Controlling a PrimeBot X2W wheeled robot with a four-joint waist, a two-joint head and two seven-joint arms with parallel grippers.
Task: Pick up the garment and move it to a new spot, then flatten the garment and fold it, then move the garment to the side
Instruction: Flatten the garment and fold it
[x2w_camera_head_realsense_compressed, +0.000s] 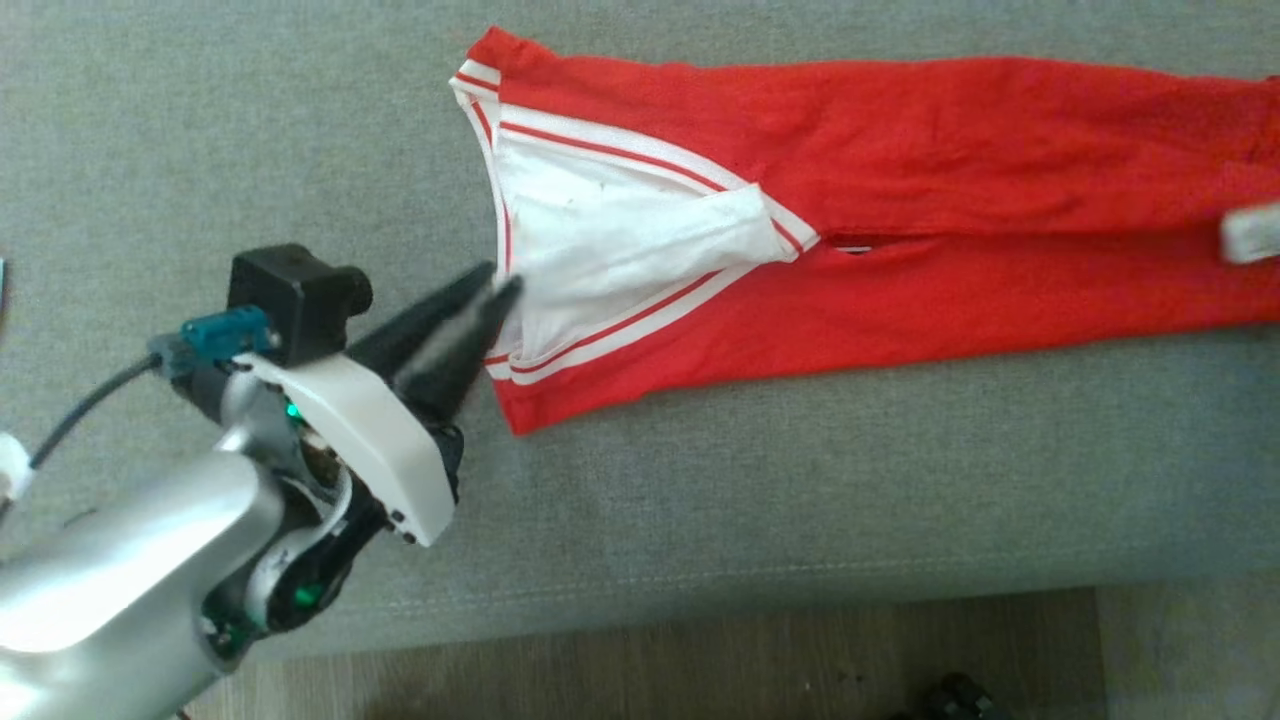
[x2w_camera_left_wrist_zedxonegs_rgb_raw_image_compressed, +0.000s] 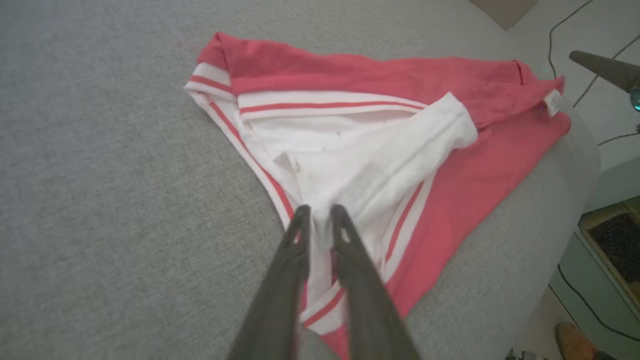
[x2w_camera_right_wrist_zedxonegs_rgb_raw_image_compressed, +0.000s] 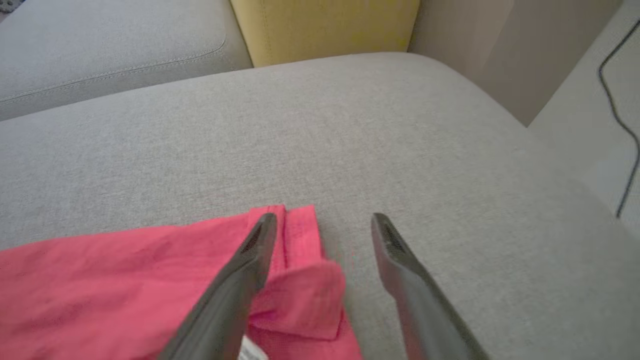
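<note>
Red white-striped garment (x2w_camera_head_realsense_compressed: 950, 170) lies flat by the grey sofa cushion's (x2w_camera_head_realsense_compressed: 700, 480) front edge — folding likely remains; right gripper (x2w_camera_right_wrist_zedxonegs_rgb_raw_image_compressed: 324, 218) gapes empty, left gripper (x2w_camera_left_wrist_zedxonegs_rgb_raw_image_compressed: 320, 211) barely parted at the lining — hold unclear.

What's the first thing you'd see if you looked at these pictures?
The bright red garment with white stripes, stretched long across the grey sofa cushion. Next, the left gripper pointing its dark fingers at the garment's white end, and the right gripper open over the other, red end.
</note>
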